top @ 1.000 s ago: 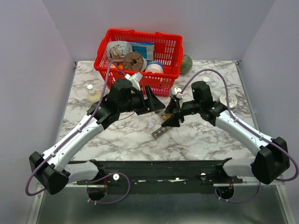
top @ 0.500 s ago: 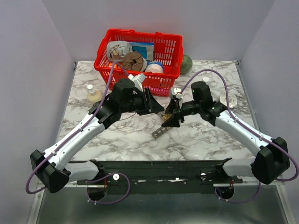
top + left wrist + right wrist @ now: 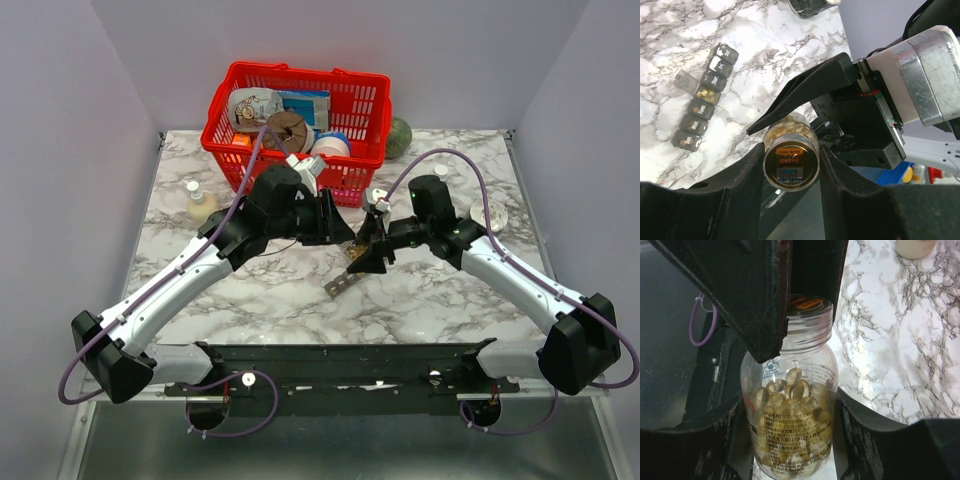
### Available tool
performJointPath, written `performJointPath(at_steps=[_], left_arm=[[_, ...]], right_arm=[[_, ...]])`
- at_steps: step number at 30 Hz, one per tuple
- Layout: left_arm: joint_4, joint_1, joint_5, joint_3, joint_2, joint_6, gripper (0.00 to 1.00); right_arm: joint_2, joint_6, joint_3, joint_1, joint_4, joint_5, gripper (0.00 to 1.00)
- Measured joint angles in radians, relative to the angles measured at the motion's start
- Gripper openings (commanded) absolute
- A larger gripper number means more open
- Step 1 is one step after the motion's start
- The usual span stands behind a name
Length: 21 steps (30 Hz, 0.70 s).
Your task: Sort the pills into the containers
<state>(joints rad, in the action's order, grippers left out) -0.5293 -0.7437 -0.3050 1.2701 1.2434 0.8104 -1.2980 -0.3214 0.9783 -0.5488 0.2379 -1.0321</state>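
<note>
Here, the grey containers point(image 3: 699, 108) (7 compartments) have 1 open.

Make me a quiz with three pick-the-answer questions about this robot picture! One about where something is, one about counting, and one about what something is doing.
1. Where is the pill box?
A) lying on the marble table
B) up in the air in a gripper
C) balanced on a bottle

2. How many of its compartments are open?
A) none
B) one
C) all seven

3. What is the right gripper doing?
A) hanging open and empty
B) gripping the pill bottle
C) pushing the pill box

Answers:
1 A, it lies flat on the marble.
2 B, only the middle compartment has its flap up.
3 B, it clamps the bottle from both sides.
</note>
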Motion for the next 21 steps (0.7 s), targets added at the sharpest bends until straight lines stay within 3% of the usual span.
performJointPath(at_steps=[12, 21], left_arm=[[0.022, -0.031, 0.033, 0.002, -0.016, -0.06, 0.19], [0.153, 0.012, -0.233, -0.07, -0.06, -0.231, 0.22]], right_arm=[[0.0, 0.155, -0.013, 0.01, -0.06, -0.074, 0.0], [0.0, 0.478, -0.106, 0.02, -0.353, -0.299, 0.0]])
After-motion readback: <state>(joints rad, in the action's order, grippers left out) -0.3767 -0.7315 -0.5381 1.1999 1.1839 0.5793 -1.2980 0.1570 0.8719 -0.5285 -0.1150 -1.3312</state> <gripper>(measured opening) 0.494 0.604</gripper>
